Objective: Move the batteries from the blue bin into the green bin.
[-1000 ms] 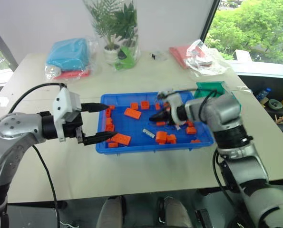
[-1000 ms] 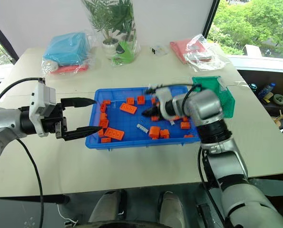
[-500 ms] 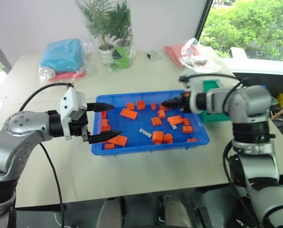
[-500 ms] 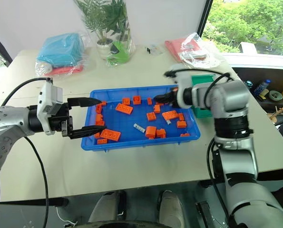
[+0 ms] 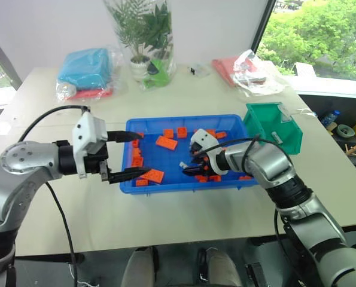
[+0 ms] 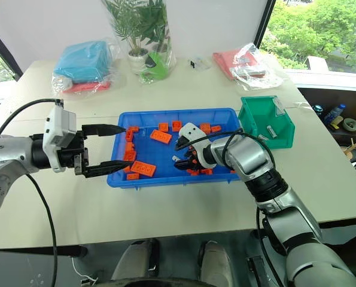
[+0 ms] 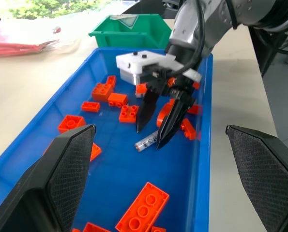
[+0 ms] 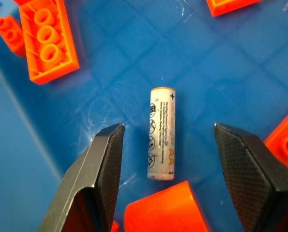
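Note:
A silver-grey battery (image 8: 162, 133) lies flat on the floor of the blue bin (image 5: 183, 186), among orange bricks. My right gripper (image 5: 189, 166) reaches down into the bin, open, with one finger on each side of the battery and apart from it. From the left wrist view, its black fingertips (image 7: 139, 126) hover just above the battery (image 7: 146, 142). My left gripper (image 5: 133, 155) is open at the bin's left end, holding nothing. The green bin (image 6: 266, 122) stands by the blue bin's far right corner, with a small silver cylinder (image 6: 271, 131) inside.
Several orange bricks (image 5: 166, 142) are scattered across the blue bin. At the back of the table are a wrapped plant (image 5: 145, 36), a light-blue bagged bundle (image 5: 85, 69) and a red bagged item (image 5: 249, 69). Bare tabletop lies in front of the bin.
My right gripper went from the blue bin to the green bin, opened there, then swung back and came down over the battery. The left arm has stayed still.

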Motion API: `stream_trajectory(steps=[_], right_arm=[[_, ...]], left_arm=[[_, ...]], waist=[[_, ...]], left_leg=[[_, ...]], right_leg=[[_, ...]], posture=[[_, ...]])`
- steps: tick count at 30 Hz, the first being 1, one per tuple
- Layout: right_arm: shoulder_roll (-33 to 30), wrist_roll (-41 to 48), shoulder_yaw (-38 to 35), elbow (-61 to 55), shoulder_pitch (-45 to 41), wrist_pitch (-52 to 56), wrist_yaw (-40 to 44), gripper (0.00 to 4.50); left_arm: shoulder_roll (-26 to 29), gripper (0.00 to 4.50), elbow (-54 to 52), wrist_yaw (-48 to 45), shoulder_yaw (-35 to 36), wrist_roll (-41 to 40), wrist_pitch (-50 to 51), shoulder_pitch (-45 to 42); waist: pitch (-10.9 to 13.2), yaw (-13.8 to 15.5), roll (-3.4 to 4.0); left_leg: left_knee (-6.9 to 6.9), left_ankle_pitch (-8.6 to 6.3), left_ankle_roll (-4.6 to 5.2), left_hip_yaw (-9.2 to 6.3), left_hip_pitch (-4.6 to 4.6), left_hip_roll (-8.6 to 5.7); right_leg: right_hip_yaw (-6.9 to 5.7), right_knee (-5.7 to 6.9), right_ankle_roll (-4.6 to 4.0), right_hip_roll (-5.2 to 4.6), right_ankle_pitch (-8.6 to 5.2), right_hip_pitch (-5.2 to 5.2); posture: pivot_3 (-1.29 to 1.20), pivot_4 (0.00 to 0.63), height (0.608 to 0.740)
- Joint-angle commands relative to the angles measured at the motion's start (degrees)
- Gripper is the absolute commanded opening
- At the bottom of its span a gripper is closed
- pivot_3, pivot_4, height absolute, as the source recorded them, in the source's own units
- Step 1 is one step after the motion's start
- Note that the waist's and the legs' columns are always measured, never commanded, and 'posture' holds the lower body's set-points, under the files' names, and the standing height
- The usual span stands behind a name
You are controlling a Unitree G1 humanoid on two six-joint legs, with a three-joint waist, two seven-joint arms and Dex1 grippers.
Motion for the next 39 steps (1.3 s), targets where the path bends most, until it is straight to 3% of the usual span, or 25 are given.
stream_trajectory(steps=[1, 3, 6, 7, 10, 15, 22, 25, 31, 39], right_arm=[[0.7, -2.1, 1.1, 1.9, -0.1, -3.4, 1.1, 2.45], [1.1, -2.4, 0.7, 2.2, 0.1, -3.8, 1.3, 1.73], [1.6, -2.4, 0.1, 1.3, 0.3, -3.3, 1.7, 0.12], [1.6, -2.2, -0.2, 0.7, 0.3, -2.8, 1.7, 0.03], [2.1, 0.0, -3.1, -1.5, -0.2, 0.7, 1.5, 0.03], [0.1, 4.3, -16.8, -0.9, -7.1, 8.0, -0.9, 0.03], [-12.2, 0.3, -28.4, 13.7, -14.5, 3.5, -4.5, 0.03], [-17.8, -2.9, -29.9, 20.0, -13.3, -1.0, -6.1, 0.03], [-19.9, -5.6, -28.9, 25.6, -11.3, -6.9, -5.6, 0.03], [-19.0, -8.0, -27.4, 34.9, -13.9, -15.5, -2.2, 4.09]], left_arm=[[1.2, 4.50, -2.3, 0.6, 2.5, -1.4, 0.5, -0.1], [1.4, 4.50, -2.3, 0.6, 2.7, -1.5, 0.7, -0.2], [1.6, 4.50, -2.0, 0.5, 2.9, -1.4, 0.6, -0.3], [1.5, 4.50, -1.9, 0.5, 2.8, -1.3, 0.5, -0.4], [1.2, 4.50, -1.4, 0.4, 2.2, -0.9, 0.2, -0.8], [0.7, 4.50, -0.5, 0.0, 1.2, -0.3, -0.5, -1.5], [0.2, 4.50, 0.7, -1.1, -0.1, 0.2, -1.8, -1.2], [-0.7, 4.50, 1.4, -1.5, -1.3, 0.8, -2.6, -1.7], [-1.7, 4.50, 2.5, -2.0, -2.3, 1.6, -3.1, -3.2], [-1.7, 4.50, 2.7, -2.3, -1.9, 1.8, -3.1, -3.6]], waist=[[0.0, 0.0, -0.01], [0.0, 0.0, -0.01], [0.0, 0.0, -0.01], [0.0, 0.0, -0.01], [0.0, 0.0, -0.01], [0.1, 0.1, 0.08], [0.0, 0.2, -0.03], [0.1, 0.2, 0.09], [0.1, -1.1, 0.17], [0.1, -1.3, 0.23]], left_leg=[[0.00, 0.00, 0.00, 0.00, 0.00, 0.00], [0.00, 0.00, 0.00, -0.01, 0.01, 0.00], [0.01, 0.00, 0.00, 0.00, 0.01, 0.00], [0.01, 0.00, 0.00, -0.01, 0.01, 0.00], [0.01, 0.00, 0.00, -0.01, 0.02, 0.00], [0.04, 0.00, 0.00, -0.01, -0.02, -0.01], [0.01, -0.11, -0.19, 0.00, -0.02, -0.03], [0.01, -0.11, -0.18, 0.06, -0.04, -0.05], [-0.05, -0.03, -0.05, 0.12, 0.00, 0.02], [-0.02, -0.02, -0.05, 0.12, 0.00, 0.01]], right_leg=[[0.00, 0.00, 0.00, 0.00, 0.00, 0.01], [0.00, 0.01, 0.00, 0.00, 0.00, 0.01], [0.00, 0.01, 0.00, 0.00, 0.00, 0.02], [0.00, 0.01, 0.00, 0.00, 0.00, 0.02], [0.00, 0.01, -0.01, 0.00, 0.00, 0.02], [0.00, 0.02, -0.19, -0.01, 0.13, 0.01], [-0.01, -0.09, -0.13, 0.00, 0.07, 0.03], [0.00, -0.12, -0.01, -0.04, 0.00, 0.02], [0.03, 0.04, 0.18, 0.01, 0.12, 0.14], [0.03, 0.06, 0.18, -0.01, 0.13, 0.17]], posture=[[0.00, 0.150, 0.673], [0.00, 0.150, 0.673], [0.00, 0.150, 0.673], [0.00, 0.150, 0.673], [0.00, 0.150, 0.673], [0.00, 0.150, 0.673], [0.00, 0.150, 0.673], [0.00, 0.150, 0.673], [0.00, 0.150, 0.673], [0.00, 0.150, 0.673]])
